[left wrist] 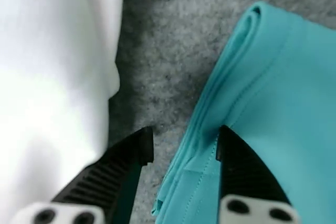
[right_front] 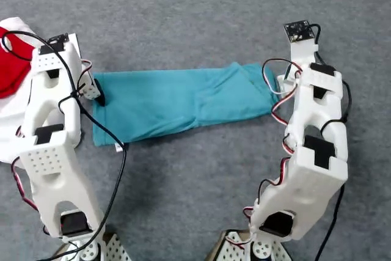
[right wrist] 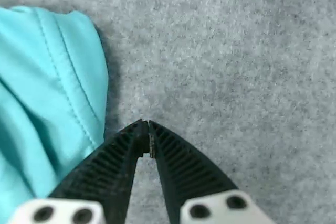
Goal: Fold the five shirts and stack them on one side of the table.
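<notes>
A teal shirt (right_front: 177, 102), folded into a long strip, lies across the middle of the grey table (right_front: 201, 175). My left gripper (left wrist: 184, 142) is open at the strip's left end (left wrist: 273, 87), one finger on the teal cloth, the other over bare table beside its edge. In the high view the left gripper (right_front: 96, 94) sits at that same end. My right gripper (right wrist: 146, 129) is shut with nothing in it, over bare table just beside the shirt's right end (right wrist: 47, 77). From above, the right gripper (right_front: 277, 87) is at the strip's right edge.
A white shirt (right_front: 12, 120) lies at the table's left edge under the left arm, with a red shirt (right_front: 13, 68) on it. The white cloth (left wrist: 52, 77) is close beside the left gripper. Open grey table stretches in front of and behind the teal strip.
</notes>
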`<state>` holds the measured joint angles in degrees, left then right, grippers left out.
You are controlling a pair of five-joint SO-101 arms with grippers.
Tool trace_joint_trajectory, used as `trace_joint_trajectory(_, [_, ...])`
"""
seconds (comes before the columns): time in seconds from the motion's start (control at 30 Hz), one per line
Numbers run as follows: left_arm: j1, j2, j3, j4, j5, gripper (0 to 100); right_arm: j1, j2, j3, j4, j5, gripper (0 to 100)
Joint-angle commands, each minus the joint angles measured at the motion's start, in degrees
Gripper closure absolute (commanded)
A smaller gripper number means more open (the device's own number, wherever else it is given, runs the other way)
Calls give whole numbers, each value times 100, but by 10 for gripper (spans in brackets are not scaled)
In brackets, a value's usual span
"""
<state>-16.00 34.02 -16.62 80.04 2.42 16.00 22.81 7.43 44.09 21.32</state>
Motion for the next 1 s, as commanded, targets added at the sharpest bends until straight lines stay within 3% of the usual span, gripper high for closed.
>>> trace_joint_trajectory(0.0, [70, -4, -255, 35, 9, 797, 75, -48, -347, -88, -53, 993])
trace_joint_trajectory(0.2, [70, 31, -273, 105, 237, 797, 48, -31, -347, -88, -44, 993])
trace_joint_trajectory(0.47, [237, -303, -1143, 1240, 220, 797, 57, -22, -356, -88, -53, 993])
trace_joint_trajectory(0.7, [651, -189, -1064, 1029, 202, 797, 48, -22, -356, -88, -53, 993])
trace_joint_trajectory(0.97, [448, 365, -1064, 844, 202, 797, 48, -22, -356, -88, -44, 993])
